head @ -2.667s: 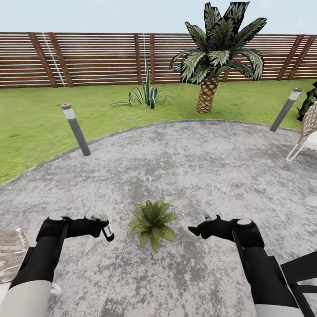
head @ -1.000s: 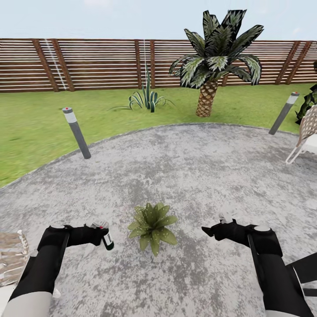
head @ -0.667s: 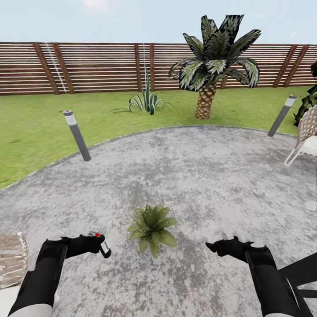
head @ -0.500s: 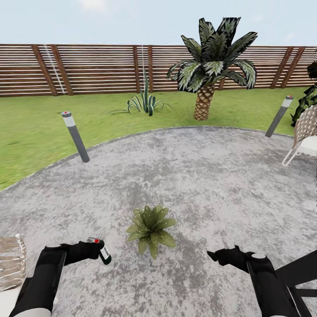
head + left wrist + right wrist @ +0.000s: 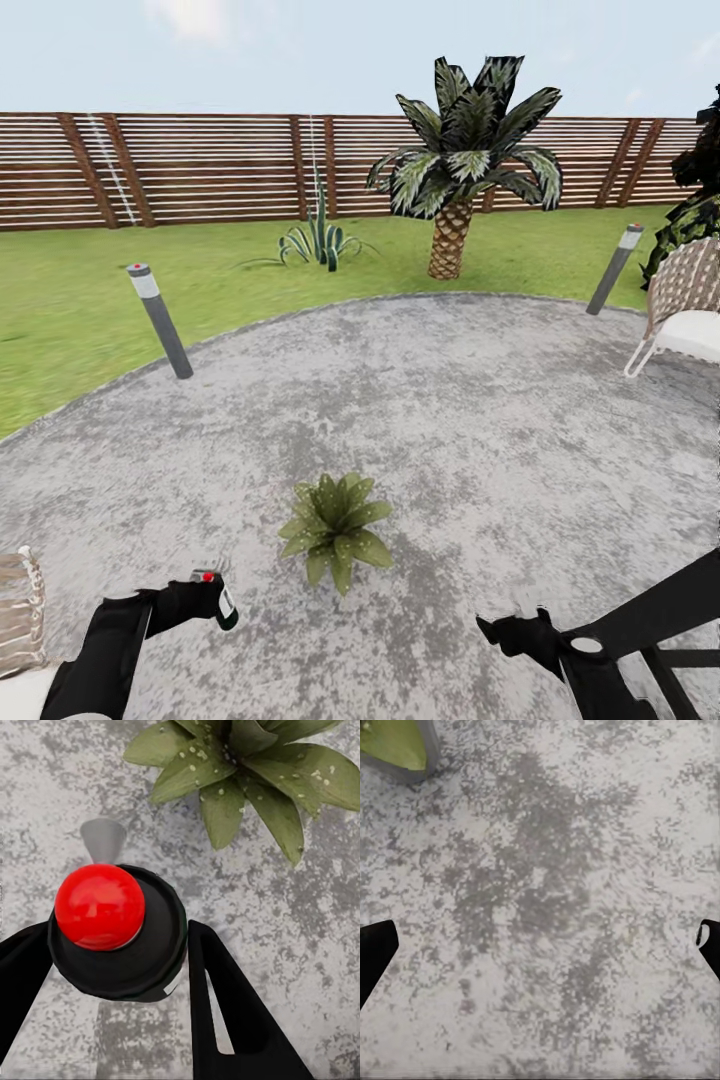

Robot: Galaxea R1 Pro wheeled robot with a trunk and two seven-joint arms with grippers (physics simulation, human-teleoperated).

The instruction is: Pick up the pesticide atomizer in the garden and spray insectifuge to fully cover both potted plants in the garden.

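Note:
One potted plant [image 5: 333, 517], a low rosette of broad speckled green leaves, stands on the grey paving of the garden in front of me. My left gripper [image 5: 207, 598] is shut on the pesticide atomizer [image 5: 222, 605], held just short of the plant on its left. In the left wrist view the atomizer's red button [image 5: 100, 906] and black cap sit between the black fingers [image 5: 225, 1005], with the plant's leaves [image 5: 247, 772] just past the nozzle. My right gripper [image 5: 500, 632] hangs open over bare paving to the plant's right. Its wrist view shows the fingertips [image 5: 375, 956] wide apart and the plant's leaf tip in a corner.
Grey bollards stand at the paving's rim, one left [image 5: 160, 320] and one right [image 5: 613, 270]. Lawn, a spiky agave [image 5: 318, 240], a palm [image 5: 452, 170] and the slat fence [image 5: 200, 165] lie beyond. A wicker chair [image 5: 685, 305] is at right, another wicker piece [image 5: 15, 625] at left.
The head view has shifted, so the camera moved. Both grippers sit lower in the picture and farther back from the plant; the left one still holds the atomizer.

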